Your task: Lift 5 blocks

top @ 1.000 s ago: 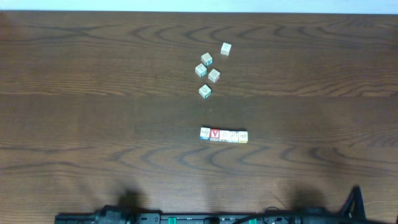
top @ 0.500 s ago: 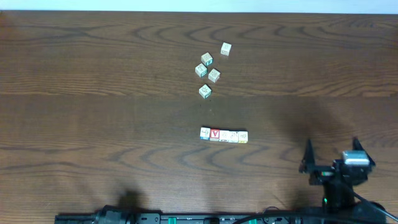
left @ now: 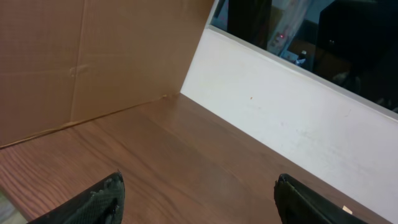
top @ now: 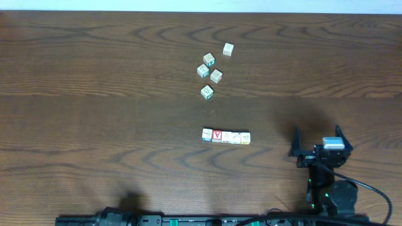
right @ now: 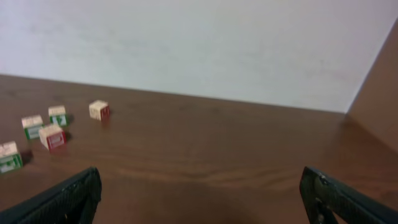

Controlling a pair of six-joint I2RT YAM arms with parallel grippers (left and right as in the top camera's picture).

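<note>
Five blocks point(top: 226, 136) lie in a tight row on the table, just below its middle in the overhead view. The leftmost is white with blue edges point(top: 207, 134), the one beside it is red point(top: 217, 135), and the other three are cream. My right gripper point(top: 317, 134) stands open to the right of the row, well apart from it, with nothing between its fingers. In the right wrist view, the right gripper point(right: 199, 180) has only bare wood under it; the row is out of that view. My left gripper point(left: 199, 186) is open over bare table in its wrist view. It does not show overhead.
Several loose pale cubes point(top: 210, 69) with green prints lie scattered farther back. The right wrist view has these loose cubes point(right: 51, 136) at its left. A white wall point(left: 292, 118) borders the table's far side, and cardboard walls its left and right sides.
The right arm has come into the overhead view from the bottom right and moved up and left toward the row, jaws staying open. The blocks have not moved.
</note>
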